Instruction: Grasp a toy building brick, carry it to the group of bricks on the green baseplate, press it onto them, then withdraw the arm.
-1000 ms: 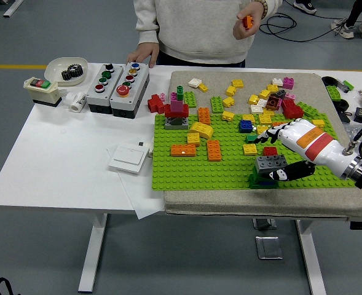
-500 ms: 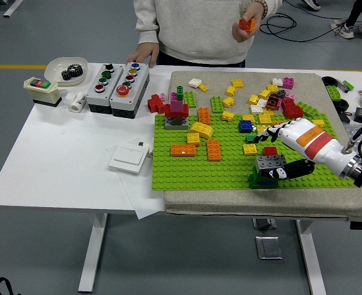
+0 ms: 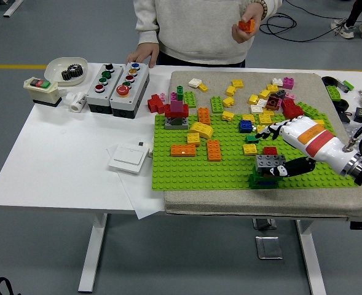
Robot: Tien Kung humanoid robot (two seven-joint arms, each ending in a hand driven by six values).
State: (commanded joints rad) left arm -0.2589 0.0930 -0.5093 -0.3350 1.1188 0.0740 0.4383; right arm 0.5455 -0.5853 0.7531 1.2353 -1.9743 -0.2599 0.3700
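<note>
— Grey brick (image 3: 270, 162) first: where is it now?

— On the green baseplate (image 3: 187, 172), near its front edge, sitting on top of a small stack of bricks (image 3: 263, 179) with green and blue pieces under it. The right hand (image 3: 285, 150) is over it from the right, thumb against the brick's right end and the other fingers (image 3: 268, 130) reaching out above and behind it.

— Clamped on it, then?

— I can't tell. The thumb touches, but whether the fingers grip or merely press is not clear from this angle.

— How far along would you say?

— Picking up and carrying look done, since the brick is already at the stack. I'd judge the pressing is under way or just finishing; pulling the arm back is left.

— And the left hand?

— Not in view.

— Any containers?

— A white bowl (image 3: 56, 64) at the far left of the worktop (image 3: 58, 160), holding dark gear-like parts (image 3: 74, 73). Beyond the worktop, a person holds an orange brick (image 3: 246, 25) in a raised hand (image 3: 249, 18); their other hand (image 3: 145, 56) rests by the button boxes (image 3: 117, 80).
</note>
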